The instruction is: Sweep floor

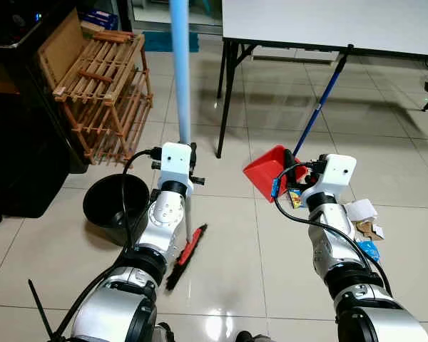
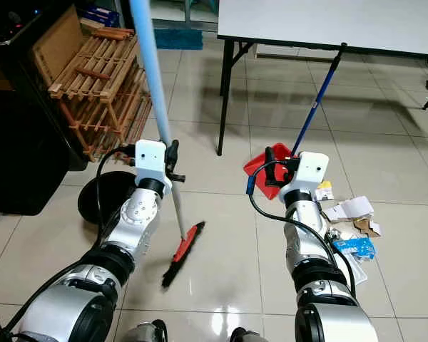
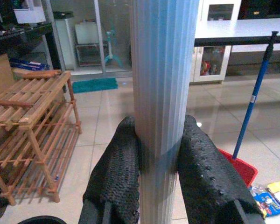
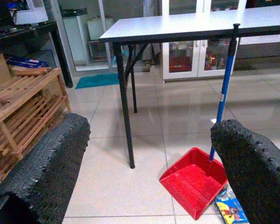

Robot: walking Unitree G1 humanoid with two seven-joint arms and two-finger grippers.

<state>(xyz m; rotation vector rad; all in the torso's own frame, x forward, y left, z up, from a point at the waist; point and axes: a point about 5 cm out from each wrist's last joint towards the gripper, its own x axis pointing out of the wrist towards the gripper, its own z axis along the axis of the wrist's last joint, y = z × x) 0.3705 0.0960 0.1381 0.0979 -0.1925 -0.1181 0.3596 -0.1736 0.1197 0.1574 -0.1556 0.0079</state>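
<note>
My left gripper [image 1: 190, 154] is shut on the light-blue ribbed broom handle [image 3: 163, 70], which stands nearly upright. The red-and-black broom head [image 1: 187, 255] rests on the tiled floor between my arms. A red dustpan [image 4: 196, 179] sits on the floor ahead on the right, and its blue handle [image 1: 324, 96] leans up against the table edge. My right gripper [image 4: 149, 140] is open, raised just in front of the dustpan with nothing between its fingers. Scraps of paper and wrappers [image 2: 349, 221] lie on the floor to the right of my right arm.
A black bucket [image 1: 114, 203] stands on the floor by my left arm. A wooden slatted rack [image 1: 103, 85] leans at the back left beside dark furniture. A white table [image 1: 328, 25] on black legs [image 1: 225, 100] stands ahead.
</note>
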